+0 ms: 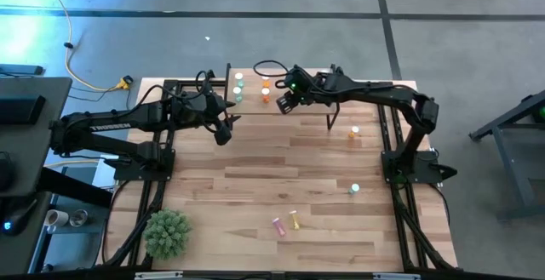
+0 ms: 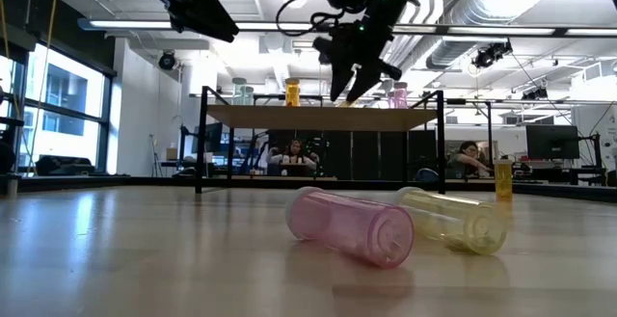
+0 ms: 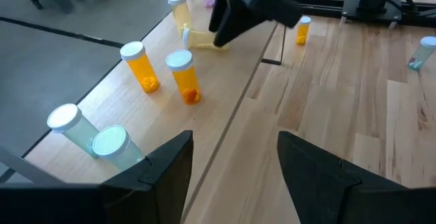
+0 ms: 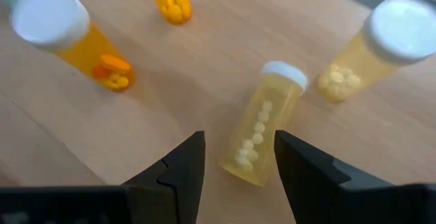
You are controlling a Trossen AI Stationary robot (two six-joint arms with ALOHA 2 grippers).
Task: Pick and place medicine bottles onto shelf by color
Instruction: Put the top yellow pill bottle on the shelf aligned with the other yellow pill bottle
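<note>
1. Shelf [image 1: 294, 93] sits at the far edge of the tabletop [image 1: 289, 169] in my high view, with both arms reaching over it
2. I see the right gripper [image 4: 238, 157] hanging just above the shelf, its fingers parted and holding nothing; a yellow bottle [image 4: 262, 125] lies on its side on the shelf board right between and beyond the fingertips, not gripped
3. A second yellow bottle [image 4: 378, 50] stands upright near the fallen one, and two orange bottles [image 3: 182, 76] stand further along the shelf
4. Two green bottles [image 3: 92, 135] stand together at the shelf's left end, closest to my left arm
5. The left gripper [image 3: 235, 159] hovers at the shelf's front edge near that end, fingers partly open and empty
6. On the tabletop, away from the shelf, I count a pink bottle [image 2: 352, 224] and a yellow bottle lying down [image 2: 453, 218], just beside each other near the front
7. An orange bottle on the table [image 1: 354, 132] and a green bottle on the table [image 1: 354, 189] stand upright on the right side, well apart
8. A green artificial plant [image 1: 167, 232] sits at the front left corner
</note>
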